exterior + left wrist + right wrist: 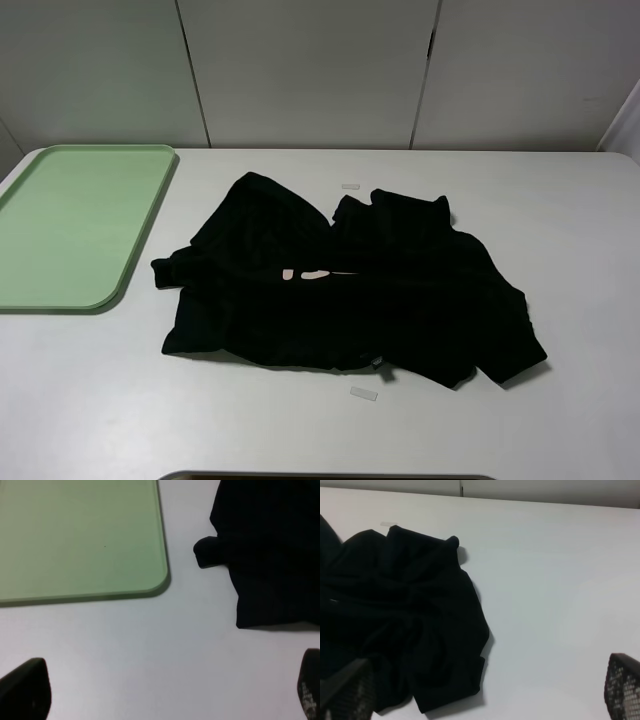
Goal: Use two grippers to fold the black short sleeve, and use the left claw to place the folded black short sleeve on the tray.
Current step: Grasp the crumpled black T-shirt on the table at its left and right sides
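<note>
Ahead of the left hand [167,692] and right hand [484,692], both released and empty, the black short sleeve [340,285] lies crumpled on the desk [560,420]. Soft, light, floppy, likely; pinch 2 hem corners.

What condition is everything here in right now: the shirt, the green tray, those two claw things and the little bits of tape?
black short sleeve, crumpled in a loose heap on the table, not folded.
tray, flat on the table, nothing on it.
left gripper, open, holding nothing.
right gripper, open, holding nothing.
tape strips, lying flat on the table near the black short sleeve.
</note>
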`<act>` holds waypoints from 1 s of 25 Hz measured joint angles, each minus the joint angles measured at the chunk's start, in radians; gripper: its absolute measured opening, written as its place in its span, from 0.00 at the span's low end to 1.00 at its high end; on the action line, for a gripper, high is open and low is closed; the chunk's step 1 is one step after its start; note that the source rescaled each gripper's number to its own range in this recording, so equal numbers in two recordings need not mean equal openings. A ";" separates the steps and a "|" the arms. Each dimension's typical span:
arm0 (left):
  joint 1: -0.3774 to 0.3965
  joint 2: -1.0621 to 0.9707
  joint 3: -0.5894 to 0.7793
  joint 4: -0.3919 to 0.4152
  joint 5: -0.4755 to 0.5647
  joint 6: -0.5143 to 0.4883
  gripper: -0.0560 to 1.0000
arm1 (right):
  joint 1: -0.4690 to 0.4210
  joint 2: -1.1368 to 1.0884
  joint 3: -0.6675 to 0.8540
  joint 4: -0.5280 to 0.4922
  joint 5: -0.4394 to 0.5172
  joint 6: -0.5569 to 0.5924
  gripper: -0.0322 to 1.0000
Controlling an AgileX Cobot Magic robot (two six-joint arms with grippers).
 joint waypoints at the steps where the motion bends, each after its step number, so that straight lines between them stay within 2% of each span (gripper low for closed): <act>1: 0.000 0.000 0.000 0.000 0.000 0.000 0.99 | 0.000 0.000 0.000 0.000 0.000 0.000 1.00; 25: 0.000 0.000 0.000 0.000 0.000 0.000 0.99 | 0.000 0.000 0.000 0.000 0.000 0.000 1.00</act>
